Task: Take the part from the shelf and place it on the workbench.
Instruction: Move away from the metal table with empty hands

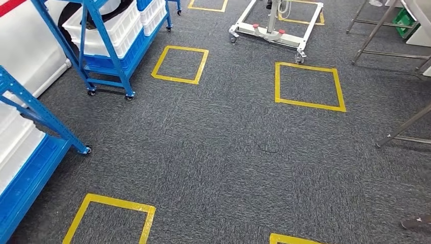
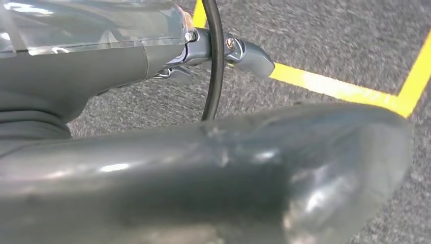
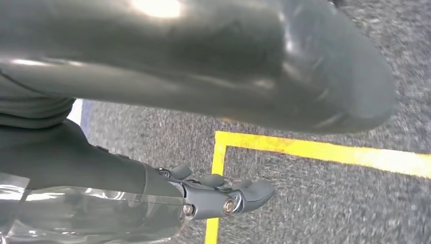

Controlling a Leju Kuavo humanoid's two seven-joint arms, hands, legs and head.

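Grey carpet (image 1: 239, 168), marked with yellow tape squares (image 1: 308, 85), spans the head view; two blue shelf racks hold white bins, the far rack (image 1: 109, 48) at 11 o'clock and the near rack (image 1: 30, 152) at 9 o'clock, and the part cannot be identified in either, so the step in hand is judged to be the approach: turn toward a rack and confirm the part before raising an arm. A white wheeled frame (image 1: 277, 28) at 12 o'clock and metal legs (image 1: 401, 129) at 3 o'clock border the route. The left hand (image 2: 203, 168) and right hand (image 3: 203, 66) hang over the floor holding nothing, fingers (image 3: 223, 195) loosely extended side by side.
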